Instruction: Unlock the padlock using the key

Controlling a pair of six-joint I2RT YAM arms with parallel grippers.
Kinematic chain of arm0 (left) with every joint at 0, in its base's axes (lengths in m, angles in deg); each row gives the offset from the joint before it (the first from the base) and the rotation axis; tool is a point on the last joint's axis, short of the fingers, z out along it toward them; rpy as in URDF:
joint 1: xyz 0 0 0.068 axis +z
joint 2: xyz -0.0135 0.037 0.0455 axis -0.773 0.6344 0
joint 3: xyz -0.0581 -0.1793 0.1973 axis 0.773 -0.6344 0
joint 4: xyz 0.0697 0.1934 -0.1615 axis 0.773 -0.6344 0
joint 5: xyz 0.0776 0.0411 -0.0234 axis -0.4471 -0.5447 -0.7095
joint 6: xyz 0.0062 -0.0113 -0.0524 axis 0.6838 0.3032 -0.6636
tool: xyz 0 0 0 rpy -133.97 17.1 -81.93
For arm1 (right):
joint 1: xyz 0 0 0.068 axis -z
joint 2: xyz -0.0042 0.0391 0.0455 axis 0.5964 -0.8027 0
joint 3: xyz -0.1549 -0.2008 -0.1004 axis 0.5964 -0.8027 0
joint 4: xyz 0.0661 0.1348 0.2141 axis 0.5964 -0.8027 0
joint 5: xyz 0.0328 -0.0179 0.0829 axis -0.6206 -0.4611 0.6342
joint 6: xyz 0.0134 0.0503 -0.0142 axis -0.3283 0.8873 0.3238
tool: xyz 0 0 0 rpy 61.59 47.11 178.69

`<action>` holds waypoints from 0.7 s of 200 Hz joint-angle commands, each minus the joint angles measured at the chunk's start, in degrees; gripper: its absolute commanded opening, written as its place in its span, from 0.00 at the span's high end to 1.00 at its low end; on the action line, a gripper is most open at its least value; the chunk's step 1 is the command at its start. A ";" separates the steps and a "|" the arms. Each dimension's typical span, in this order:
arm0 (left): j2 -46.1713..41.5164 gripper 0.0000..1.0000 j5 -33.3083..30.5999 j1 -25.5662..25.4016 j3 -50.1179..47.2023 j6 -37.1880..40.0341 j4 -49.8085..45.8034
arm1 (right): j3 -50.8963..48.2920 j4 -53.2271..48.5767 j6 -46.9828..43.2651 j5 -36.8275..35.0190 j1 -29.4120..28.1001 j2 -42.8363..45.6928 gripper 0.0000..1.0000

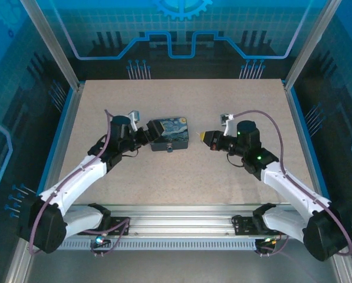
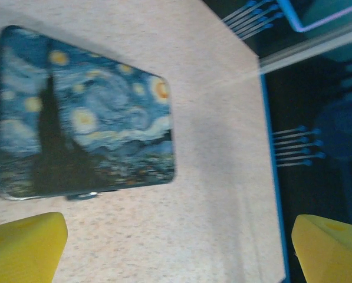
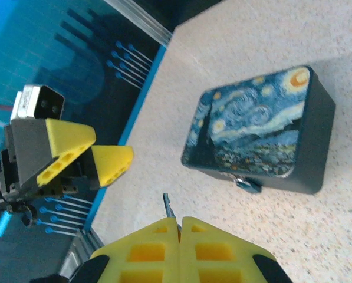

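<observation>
The right gripper (image 3: 177, 221), clamped on the key (image 3: 168, 205), faces the tin's (image 3: 252, 124) front latch (image 3: 246, 184); the left gripper (image 2: 176, 236) stands spread.

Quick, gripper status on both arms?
Left gripper: open, holding nothing.
Right gripper: shut on the key, whose tip pokes out.

Tin (image 2: 87, 118) w/ blue night-sky lid flat on counter (image 2: 223, 188), upper left. Left tool (image 2: 178, 250) spread wide, yellow fingers (image 2: 22, 247) at both bottom corners, clear of tin.
</observation>
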State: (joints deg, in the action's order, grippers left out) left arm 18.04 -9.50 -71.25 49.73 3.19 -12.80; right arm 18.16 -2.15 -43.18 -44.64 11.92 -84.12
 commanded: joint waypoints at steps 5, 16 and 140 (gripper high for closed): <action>3.63 0.01 -3.20 3.23 0.64 0.41 -3.47 | 2.00 -5.69 -3.97 2.26 -0.53 -3.40 1.00; 6.07 0.01 -2.61 4.62 1.10 -0.22 -1.79 | 1.89 -5.02 -4.00 2.10 -1.25 -4.17 1.00; 34.32 0.08 3.81 7.04 18.55 2.50 3.96 | 1.39 -7.95 -7.20 -2.10 -2.89 -3.63 1.00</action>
State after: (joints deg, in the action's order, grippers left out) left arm 49.05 -9.69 -64.49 65.42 4.92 -9.52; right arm 18.90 -8.45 -48.73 -45.73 8.82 -88.93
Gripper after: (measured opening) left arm 0.925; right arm 0.057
